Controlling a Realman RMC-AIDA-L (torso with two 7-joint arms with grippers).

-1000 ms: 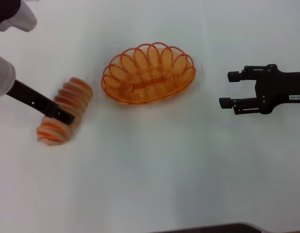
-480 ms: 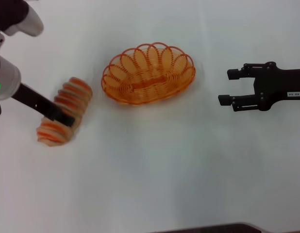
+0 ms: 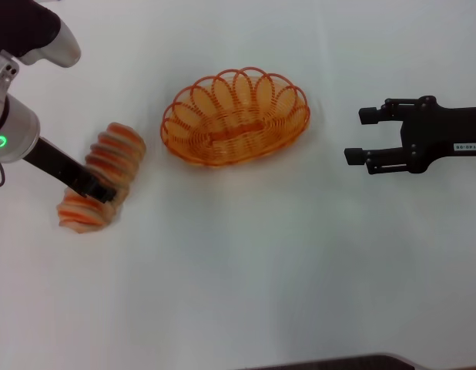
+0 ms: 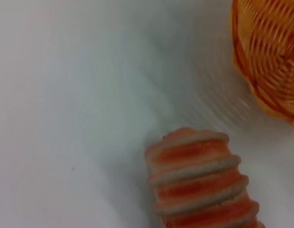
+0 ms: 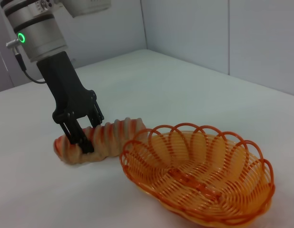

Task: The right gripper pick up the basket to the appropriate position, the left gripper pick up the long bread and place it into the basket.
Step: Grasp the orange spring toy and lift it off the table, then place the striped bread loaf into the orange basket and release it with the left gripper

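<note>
Two end effectors show in the head view, one at each side of a white surface (image 3: 246,277). The left end effector (image 3: 105,193) sits at about nine o'clock from the middle of that view, its black fingers closed around the middle of the long bread (image 3: 99,177). The right wrist view shows this grip plainly: the left end effector (image 5: 83,137) comes down from above and its fingers (image 5: 74,134) straddle the long bread (image 5: 102,140), one on each side, pressed against the ridged crust. The loaf lies slanted, one end toward one o'clock and the other toward seven o'clock in the head view; whether it rests on the surface or is just clear of it, I cannot tell. In the left wrist view one end of the long bread (image 4: 201,183) fills the lower part, with the rim of the basket (image 4: 268,61) near it.

The basket (image 3: 236,116) stands upright on the surface at about twelve o'clock, just beside the loaf's upper end but not touching it. It holds nothing.

The right end effector (image 3: 363,136) hovers at three o'clock, well apart from the basket, fingers spread wide and pointing toward it, gripping nothing.
</note>
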